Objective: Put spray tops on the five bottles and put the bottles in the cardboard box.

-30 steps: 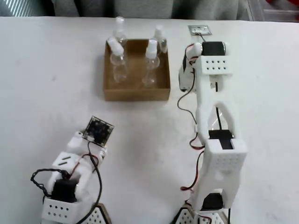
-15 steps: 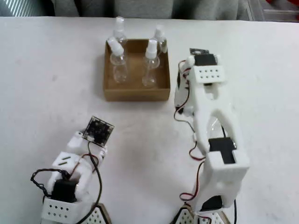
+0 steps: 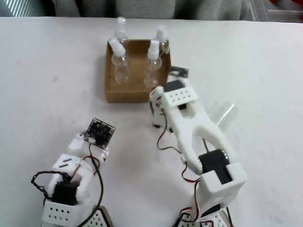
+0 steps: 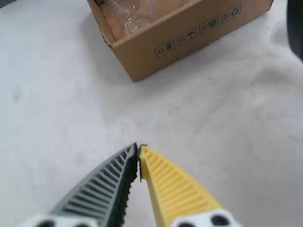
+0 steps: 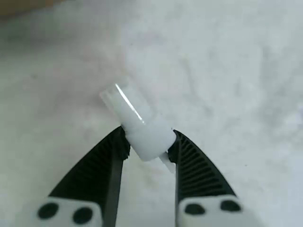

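Note:
The cardboard box (image 3: 137,92) stands at the table's far middle with several clear bottles (image 3: 152,64) upright in it, each wearing a white spray top. Another clear bottle (image 3: 222,113) lies on its side on the table, to the right of the right arm. My right gripper (image 5: 147,137) is shut on a white spray top (image 5: 137,120) just above the table, close to the box's near right corner. My left gripper (image 4: 138,153) is shut and empty, low over the table in front of the box (image 4: 189,33).
The right arm (image 3: 189,123) stretches from the front edge toward the box corner, with loose red and black wires along it. The left arm (image 3: 75,175) is folded at the front left. Open white table surrounds the box on the left and far right.
The right arm has swung left and back from beside the box to its near right corner, uncovering the lying bottle. The left arm has not moved.

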Controlling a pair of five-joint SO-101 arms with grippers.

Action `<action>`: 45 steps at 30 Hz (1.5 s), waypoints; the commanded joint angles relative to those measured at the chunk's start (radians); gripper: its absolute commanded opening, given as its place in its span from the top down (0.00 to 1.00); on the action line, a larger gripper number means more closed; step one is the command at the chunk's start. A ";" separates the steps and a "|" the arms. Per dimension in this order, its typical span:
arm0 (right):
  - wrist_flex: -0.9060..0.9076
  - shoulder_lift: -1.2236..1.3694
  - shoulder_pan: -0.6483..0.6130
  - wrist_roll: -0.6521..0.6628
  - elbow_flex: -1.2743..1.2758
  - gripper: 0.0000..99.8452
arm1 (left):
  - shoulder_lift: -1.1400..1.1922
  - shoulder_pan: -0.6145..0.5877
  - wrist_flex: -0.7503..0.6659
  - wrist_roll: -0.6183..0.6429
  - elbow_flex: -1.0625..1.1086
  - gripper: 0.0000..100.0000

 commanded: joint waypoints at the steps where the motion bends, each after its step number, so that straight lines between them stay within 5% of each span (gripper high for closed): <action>1: -0.117 -0.054 -0.056 -0.012 0.048 0.98 | -0.013 -0.008 -0.026 -0.008 -0.003 0.98; 12: -0.193 -0.061 -0.145 0.021 0.094 0.76 | -0.013 -0.007 -0.026 -0.008 -0.003 0.98; 22: -0.001 -0.101 -0.137 0.250 -0.046 0.82 | -0.013 -0.007 -0.026 -0.008 -0.003 0.98; 28: 0.010 -0.099 -0.134 0.660 -0.052 0.84 | -0.013 -0.008 -0.025 -0.008 -0.003 0.98; 45: -0.185 -0.010 -0.104 0.747 0.055 0.84 | -0.013 -0.008 -0.020 -0.008 -0.003 0.98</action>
